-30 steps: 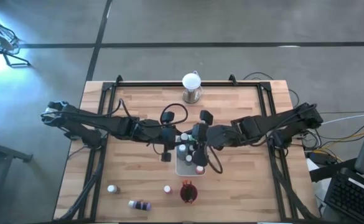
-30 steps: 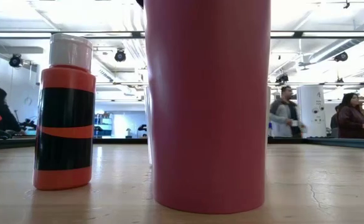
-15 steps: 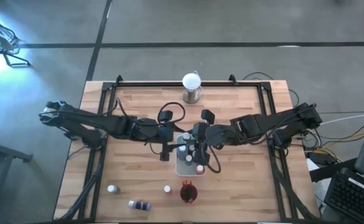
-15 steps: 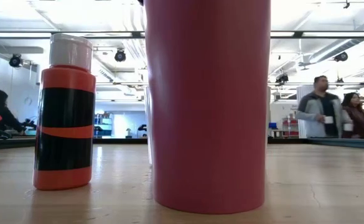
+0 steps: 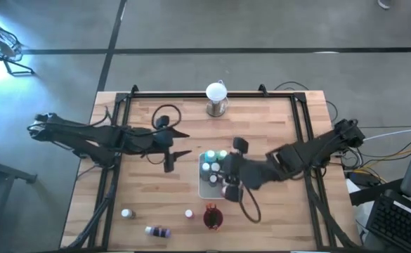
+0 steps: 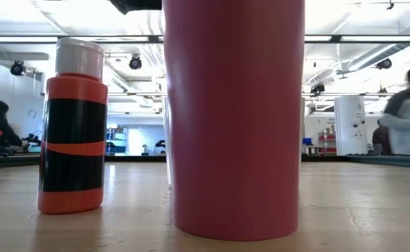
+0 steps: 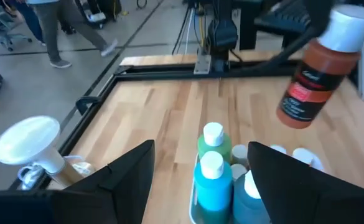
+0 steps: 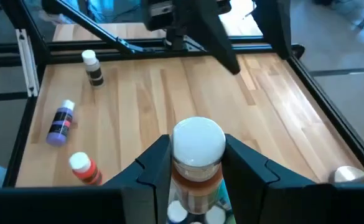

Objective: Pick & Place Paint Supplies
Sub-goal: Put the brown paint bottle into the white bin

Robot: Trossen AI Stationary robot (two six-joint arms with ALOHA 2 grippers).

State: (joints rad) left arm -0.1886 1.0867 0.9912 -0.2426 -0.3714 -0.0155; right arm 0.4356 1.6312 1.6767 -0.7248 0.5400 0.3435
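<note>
Right tool [image 8: 197, 163] grips red bottle [image 8: 197, 163], seemingly upright, cap up.

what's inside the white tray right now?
The white tray holds several upright white-capped bottles: a green bottle, a teal bottle and more caps beside them. The right gripper, shut on a red-brown bottle, hangs over the tray, hiding part of it.

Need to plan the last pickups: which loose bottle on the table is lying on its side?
The purple bottle near the table's front edge lies flat. The orange bottle and dark bottle stand upright.
</note>
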